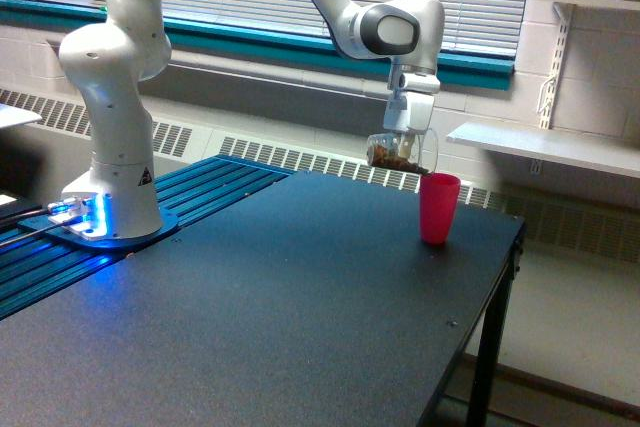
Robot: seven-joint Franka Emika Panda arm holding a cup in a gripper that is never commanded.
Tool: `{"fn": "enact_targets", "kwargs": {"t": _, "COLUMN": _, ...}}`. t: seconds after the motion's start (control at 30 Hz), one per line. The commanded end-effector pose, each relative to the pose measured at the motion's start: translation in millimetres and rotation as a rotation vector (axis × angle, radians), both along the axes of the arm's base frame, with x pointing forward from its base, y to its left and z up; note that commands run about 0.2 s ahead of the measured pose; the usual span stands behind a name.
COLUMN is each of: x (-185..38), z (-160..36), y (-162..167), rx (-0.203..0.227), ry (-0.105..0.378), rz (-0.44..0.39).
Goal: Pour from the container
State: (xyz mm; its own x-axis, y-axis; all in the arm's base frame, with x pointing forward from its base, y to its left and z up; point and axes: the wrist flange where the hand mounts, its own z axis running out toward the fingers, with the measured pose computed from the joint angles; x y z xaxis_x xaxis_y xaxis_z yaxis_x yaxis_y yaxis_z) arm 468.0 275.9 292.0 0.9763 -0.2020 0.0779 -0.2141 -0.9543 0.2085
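Note:
The container [402,154] is a small clear cup with brown crumbly bits inside. It hangs tipped on its side, mouth toward the exterior view's right, just above and left of the pink cup's rim. My gripper [406,139] points down from the white arm and is shut on the container. The pink cup [438,207] stands upright on the black table [260,317], near its far right corner. I see nothing falling from the container.
The arm's white base [108,197] stands on a blue ribbed plate at the exterior view's left. The table's right edge drops off just beyond the pink cup. A white shelf [545,147] juts from the wall behind.

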Motion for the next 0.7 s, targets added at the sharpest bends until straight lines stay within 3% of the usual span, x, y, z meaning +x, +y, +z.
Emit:
{"fn": "enact_targets", "kwargs": {"t": 0.03, "x": 3.3, "z": 2.3, "y": 13.1, "rx": -0.017, "ry": 0.012, "rz": 0.056}}
{"fn": "enact_targets", "kwargs": {"t": 0.7, "x": 16.3, "z": -1.2, "y": 34.0, "rx": -0.036, "ry": 0.042, "rz": 0.102}}
